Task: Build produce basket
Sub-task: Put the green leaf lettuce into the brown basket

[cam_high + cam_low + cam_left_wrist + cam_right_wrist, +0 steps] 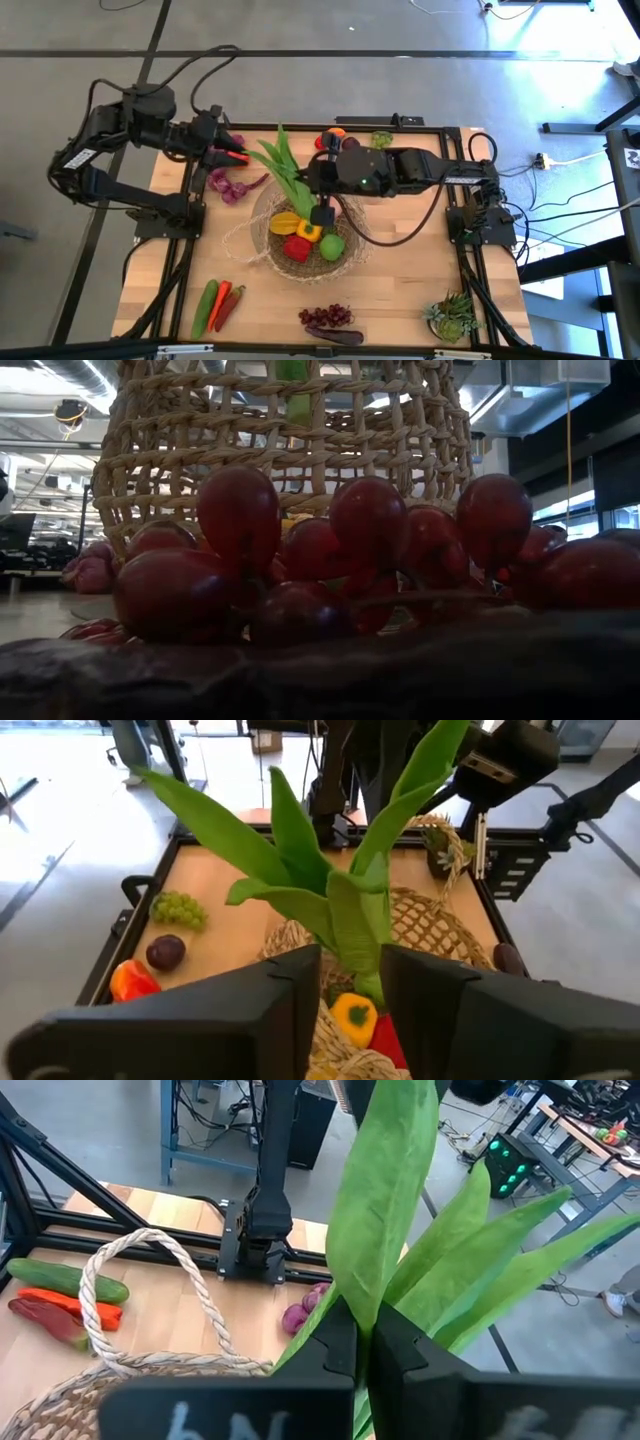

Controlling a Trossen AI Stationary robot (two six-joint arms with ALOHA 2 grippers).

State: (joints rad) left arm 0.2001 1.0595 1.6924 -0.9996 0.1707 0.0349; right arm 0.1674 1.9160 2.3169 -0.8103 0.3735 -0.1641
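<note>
The wicker basket stands mid-table and holds a yellow pepper, a red pepper and a green apple. A green leafy stalk slants up from the basket toward the far left. My right gripper is shut among the stalk's leaves, over the basket. My left gripper hovers open by the far-left edge. Its fingers stand just short of the leaves and touch nothing that I can see. My right gripper is shut on the leafy stalk partway up; the leaves rise from behind the closed fingertips, which hide the exact spot. The fingers slant down from the table's right. The stalk tilts toward the far left, its foot among the peppers.
A cucumber and chillies lie near left. Purple grapes and a dark aubergine lie at the near edge. A spiky potted plant stands near right. Pink pieces lie left of the basket; green grapes lie at the far edge.
</note>
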